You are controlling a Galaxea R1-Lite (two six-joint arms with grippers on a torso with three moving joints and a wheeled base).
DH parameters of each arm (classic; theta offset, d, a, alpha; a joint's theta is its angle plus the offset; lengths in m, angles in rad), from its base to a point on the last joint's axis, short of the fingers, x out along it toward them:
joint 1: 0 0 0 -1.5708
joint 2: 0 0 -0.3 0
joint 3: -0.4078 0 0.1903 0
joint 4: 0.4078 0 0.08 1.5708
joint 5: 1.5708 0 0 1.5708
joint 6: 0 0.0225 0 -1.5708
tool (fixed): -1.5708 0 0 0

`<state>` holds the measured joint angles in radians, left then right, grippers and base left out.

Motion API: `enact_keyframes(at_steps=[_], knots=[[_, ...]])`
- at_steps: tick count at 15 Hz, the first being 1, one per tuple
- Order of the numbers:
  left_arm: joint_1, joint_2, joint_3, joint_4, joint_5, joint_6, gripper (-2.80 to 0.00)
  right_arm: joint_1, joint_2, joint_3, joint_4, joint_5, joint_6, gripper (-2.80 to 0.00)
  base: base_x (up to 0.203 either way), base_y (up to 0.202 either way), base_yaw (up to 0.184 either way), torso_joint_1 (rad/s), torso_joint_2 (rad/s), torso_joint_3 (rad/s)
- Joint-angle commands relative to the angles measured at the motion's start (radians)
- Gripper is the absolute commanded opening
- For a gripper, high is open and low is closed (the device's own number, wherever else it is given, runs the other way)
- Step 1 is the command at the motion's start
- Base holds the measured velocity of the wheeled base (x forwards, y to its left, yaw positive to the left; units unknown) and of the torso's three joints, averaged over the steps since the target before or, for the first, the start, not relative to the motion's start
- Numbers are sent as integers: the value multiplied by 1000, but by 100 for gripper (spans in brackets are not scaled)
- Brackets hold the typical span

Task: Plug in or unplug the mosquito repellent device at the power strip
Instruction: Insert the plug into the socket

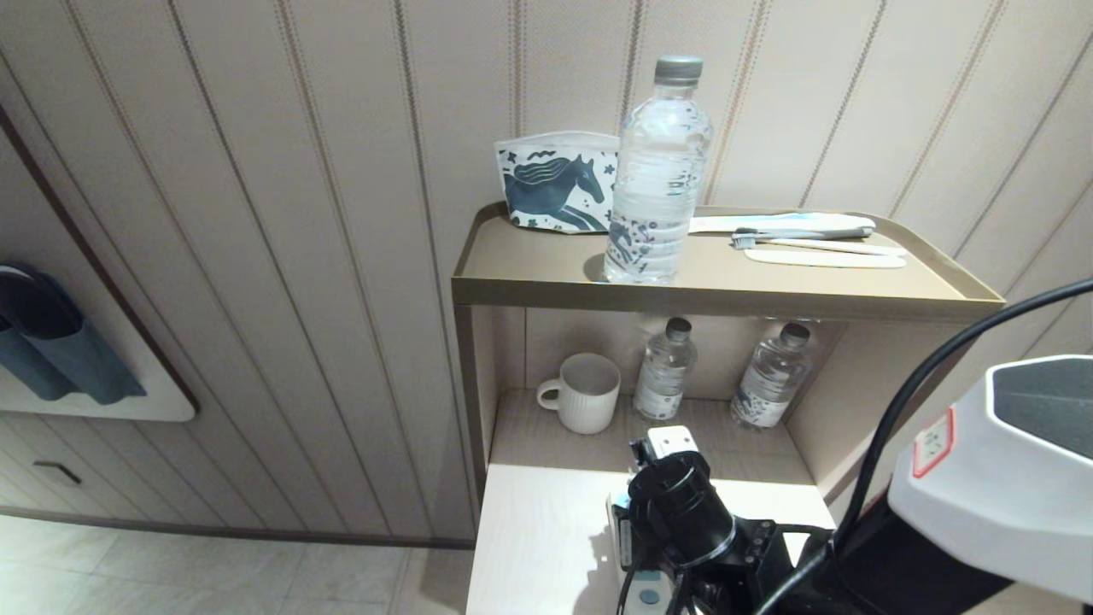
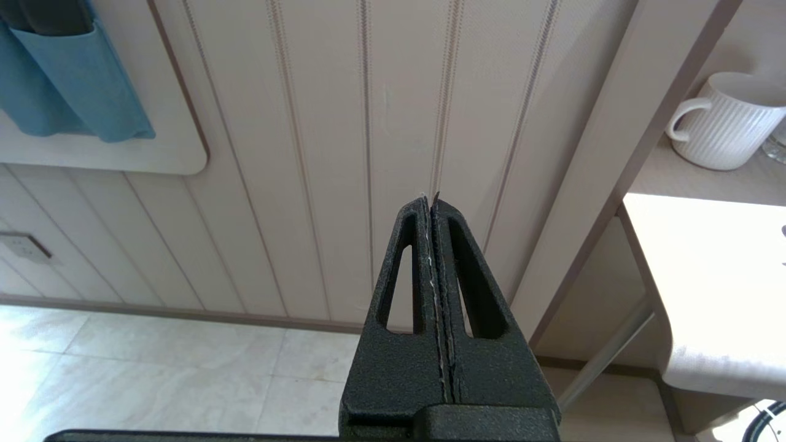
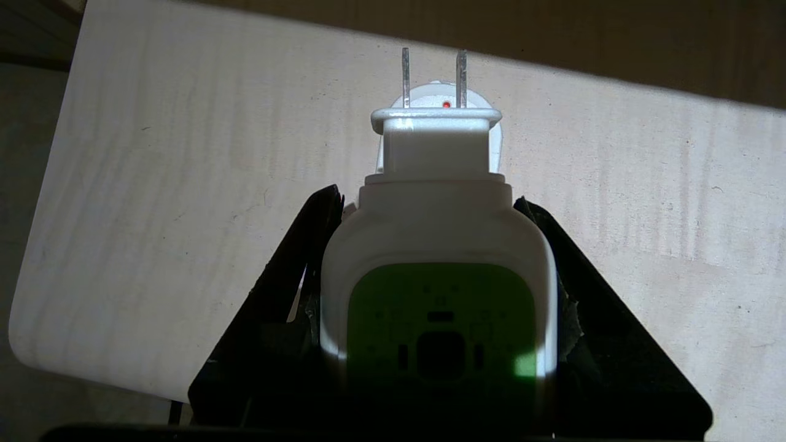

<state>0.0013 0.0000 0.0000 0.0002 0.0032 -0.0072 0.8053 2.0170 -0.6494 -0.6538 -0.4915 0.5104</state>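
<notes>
Two bare prongs on the white, green-faced plug-in mosquito repellent device (image 3: 433, 245) tell you it sits in no socket.

Head view: your right claw (image 1: 662, 453) hangs above the pale wooden table (image 1: 538, 547), near the white ribbed mug (image 1: 582, 393). The white plastic power strip (image 1: 636, 585) lies just beneath the wrist, largely hidden.

Left wrist view: the left claw (image 2: 433, 202) is parked off the table's side, jaws pressed together, empty.

Right wrist view: jaws half-spread clamp the device's sides. Open tabletop lies beyond the prongs; whether plugging or setting down remains, I cannot tell.
</notes>
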Motion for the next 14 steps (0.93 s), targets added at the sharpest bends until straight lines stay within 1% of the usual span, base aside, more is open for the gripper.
enact_keyframes(at_steps=[1, 3, 4, 10, 11, 13, 14], knots=[[0, 0, 0, 0, 0, -2, -280, 0, 6, 2, -4, -2, 5, -280, 0, 0, 0, 0, 0, 0], [0, 2, 0, 0, 1, 0, -280, 0, 8, 4, -4, -2, 7, -280, 0, 0, 0, 0, 0, 0], [0, 1, 0, 0, 1, -1, -280, 0, 6, 5, -4, -8, 5, 0, 0, 0, 0, 0, 0, 0], [0, 2, 0, 0, 1, -1, -280, 5, -12, 19, -6, -34, 0, 0, 0, 0, 0, 0, 0, 0], [0, 2, 0, 0, 1, -2, -280, 19, -14, 26, -6, -56, 0, 0, 0, 0, 0, 0, 0, 0], [0, 2, 0, 0, 1, -2, -280, 72, -18, 51, -12, -156, -2, 0, 0, 0, 0, 0, 0, 0], [0, 2, 0, 0, 1, 0, -280, 99, -21, 70, -36, -192, -4, 0, 0, 0, 0, 0, 0, 0]])
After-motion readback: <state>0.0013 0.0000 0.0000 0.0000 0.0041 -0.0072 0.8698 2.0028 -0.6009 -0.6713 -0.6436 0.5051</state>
